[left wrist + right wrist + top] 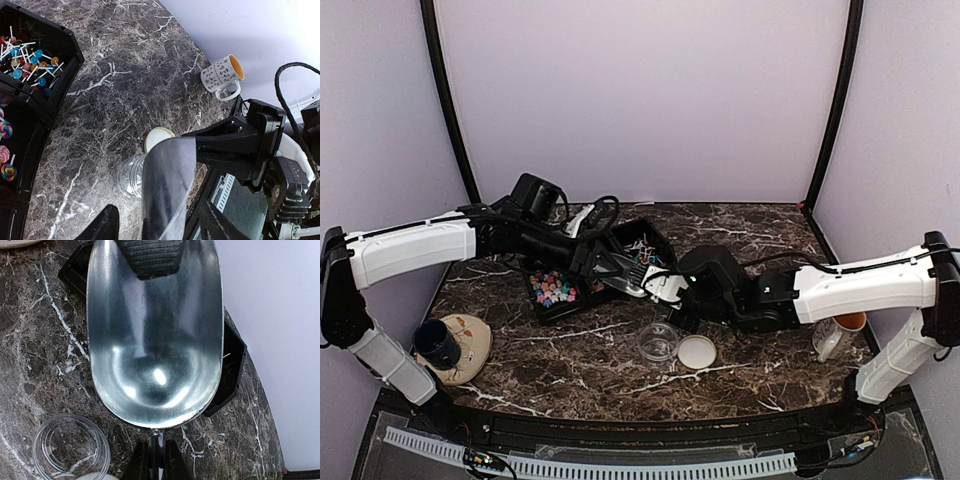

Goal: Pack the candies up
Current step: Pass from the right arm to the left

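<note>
The candies (553, 288), small pastel pieces, lie in a front compartment of the black tray (546, 313). A metal scoop (155, 340) hovers empty beside the tray, and its thin handle is pinched by my right gripper (155, 454), which is shut. My left gripper (157, 212) straddles the scoop's front lip (165, 190) with a gap showing at its left finger. One ribbed left pad (152, 257) rests over the scoop's far rim. In the top view the two grippers, left (610, 265) and right (672, 290), meet at the scoop (638, 283).
A clear open jar (658, 342) and its white lid (697, 351) stand just in front of the scoop. Lollipops (27, 62) fill a rear tray compartment. A mug (835, 335) sits at the right. A dark cup on a plate (440, 345) sits front left.
</note>
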Tool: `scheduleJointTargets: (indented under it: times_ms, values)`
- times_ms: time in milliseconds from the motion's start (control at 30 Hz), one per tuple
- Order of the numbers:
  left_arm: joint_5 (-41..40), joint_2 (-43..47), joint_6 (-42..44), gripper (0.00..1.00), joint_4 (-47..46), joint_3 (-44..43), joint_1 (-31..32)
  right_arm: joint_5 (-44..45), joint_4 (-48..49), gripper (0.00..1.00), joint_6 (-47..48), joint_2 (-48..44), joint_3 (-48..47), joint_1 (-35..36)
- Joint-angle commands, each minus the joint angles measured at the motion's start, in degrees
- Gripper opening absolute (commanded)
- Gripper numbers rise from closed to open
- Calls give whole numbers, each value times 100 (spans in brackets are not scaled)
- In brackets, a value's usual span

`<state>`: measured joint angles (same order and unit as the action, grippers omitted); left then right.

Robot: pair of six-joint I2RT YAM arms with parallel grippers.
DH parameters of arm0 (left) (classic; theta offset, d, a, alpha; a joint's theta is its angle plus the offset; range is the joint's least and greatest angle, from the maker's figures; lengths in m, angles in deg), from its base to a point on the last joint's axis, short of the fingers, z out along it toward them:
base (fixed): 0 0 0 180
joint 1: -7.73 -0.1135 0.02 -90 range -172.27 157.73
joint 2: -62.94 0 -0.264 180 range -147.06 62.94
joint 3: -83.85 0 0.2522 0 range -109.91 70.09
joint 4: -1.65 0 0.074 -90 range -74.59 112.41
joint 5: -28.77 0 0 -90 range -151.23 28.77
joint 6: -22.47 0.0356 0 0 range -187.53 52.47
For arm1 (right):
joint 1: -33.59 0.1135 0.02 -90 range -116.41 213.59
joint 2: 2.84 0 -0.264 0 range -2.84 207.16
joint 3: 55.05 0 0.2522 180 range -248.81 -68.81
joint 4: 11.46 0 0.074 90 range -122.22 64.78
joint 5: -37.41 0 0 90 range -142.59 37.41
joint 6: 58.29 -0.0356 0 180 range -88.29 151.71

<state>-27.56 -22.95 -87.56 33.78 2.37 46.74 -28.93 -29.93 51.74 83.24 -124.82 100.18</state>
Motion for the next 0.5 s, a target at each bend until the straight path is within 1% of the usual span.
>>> scheduleJointTargets:
  times_ms: [0,67,233,333,467]
  values:
    - [209,33,-94,54,-269,157,-31,212,270,0,89,109,-200,119]
    - [234,28,-120,46,-314,207,-28,223,261,0,91,115,-187,128]
    - [256,28,-137,41,-369,300,-31,215,252,0,123,60,-116,168]
    - [281,28,-125,34,-359,319,-27,250,252,0,131,9,-76,175]
    - [280,36,-106,21,-362,351,-26,299,269,0,161,-21,-29,174]
